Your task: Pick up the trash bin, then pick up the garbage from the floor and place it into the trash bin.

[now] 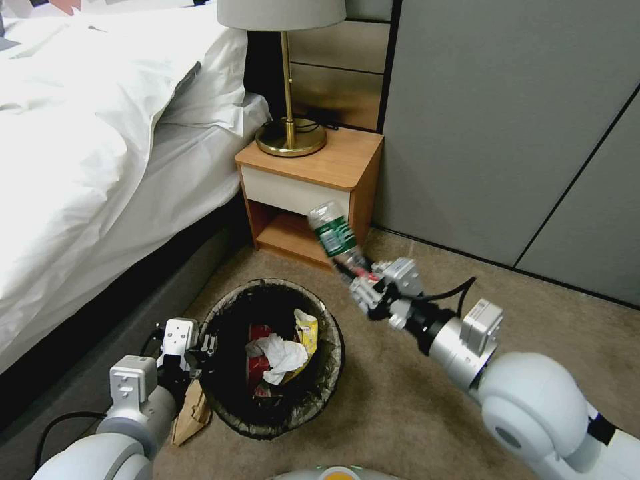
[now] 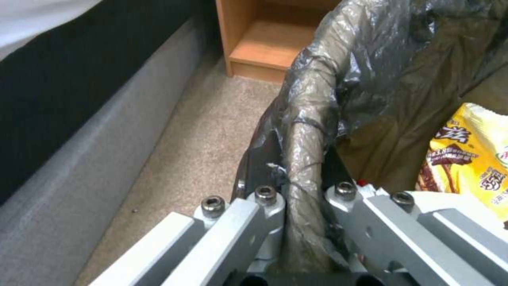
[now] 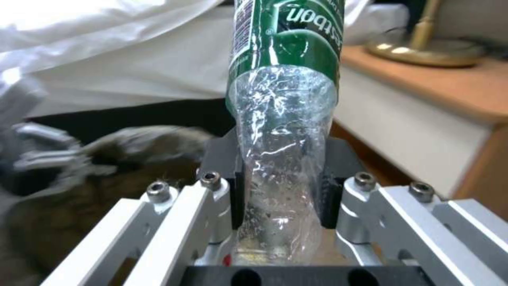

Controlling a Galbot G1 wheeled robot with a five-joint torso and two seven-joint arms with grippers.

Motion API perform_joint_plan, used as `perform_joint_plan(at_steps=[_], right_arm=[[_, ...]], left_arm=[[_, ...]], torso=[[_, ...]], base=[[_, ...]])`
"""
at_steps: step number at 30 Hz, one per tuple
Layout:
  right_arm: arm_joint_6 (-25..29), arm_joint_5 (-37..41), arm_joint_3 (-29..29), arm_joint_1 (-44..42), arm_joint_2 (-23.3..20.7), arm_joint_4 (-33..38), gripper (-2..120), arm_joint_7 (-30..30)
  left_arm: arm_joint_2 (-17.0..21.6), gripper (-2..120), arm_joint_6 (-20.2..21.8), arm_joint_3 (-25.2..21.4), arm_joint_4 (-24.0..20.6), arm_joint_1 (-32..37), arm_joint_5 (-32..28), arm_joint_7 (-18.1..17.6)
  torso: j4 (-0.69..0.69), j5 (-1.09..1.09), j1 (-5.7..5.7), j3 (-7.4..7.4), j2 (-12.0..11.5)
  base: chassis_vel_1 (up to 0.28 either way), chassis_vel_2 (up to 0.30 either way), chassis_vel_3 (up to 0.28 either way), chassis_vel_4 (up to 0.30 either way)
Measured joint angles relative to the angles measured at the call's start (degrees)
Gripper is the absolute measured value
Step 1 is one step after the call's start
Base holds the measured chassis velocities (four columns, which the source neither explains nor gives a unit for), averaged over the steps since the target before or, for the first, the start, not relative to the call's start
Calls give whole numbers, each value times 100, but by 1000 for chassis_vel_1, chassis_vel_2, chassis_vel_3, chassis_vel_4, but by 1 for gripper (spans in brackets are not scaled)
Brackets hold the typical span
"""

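The left gripper [image 1: 200, 347] has its fingers [image 2: 270, 206] clamped on the bin [image 1: 230, 400] rim, near the bed [image 1: 100, 167]. The right gripper [image 1: 357, 277] pinches the bottle [image 1: 333, 233] neck beyond the far rim, close to the nightstand [image 1: 313, 167]; open carpet [image 1: 413, 400] lies on the right.

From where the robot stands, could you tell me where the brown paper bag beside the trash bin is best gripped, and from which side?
Probably by its crumpled upper edge, coming from above on the side away from the bin. The brown paper bag lies on the carpet against the trash bin, partly under the left gripper, which is shut on the bin's rim. The right gripper holds the plastic bottle, so neither is free yet.
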Motion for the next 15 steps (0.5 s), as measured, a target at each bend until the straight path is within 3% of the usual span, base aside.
perform_joint_plan(at_steps=[15], right_arm=[[101,-359,-1157,97,125,-226,22,-292]], left_arm=[[-58,1,5,76,0,-31,69,20]], torso=[[1,0,0,0,0]], base=[[0,0,0,0]])
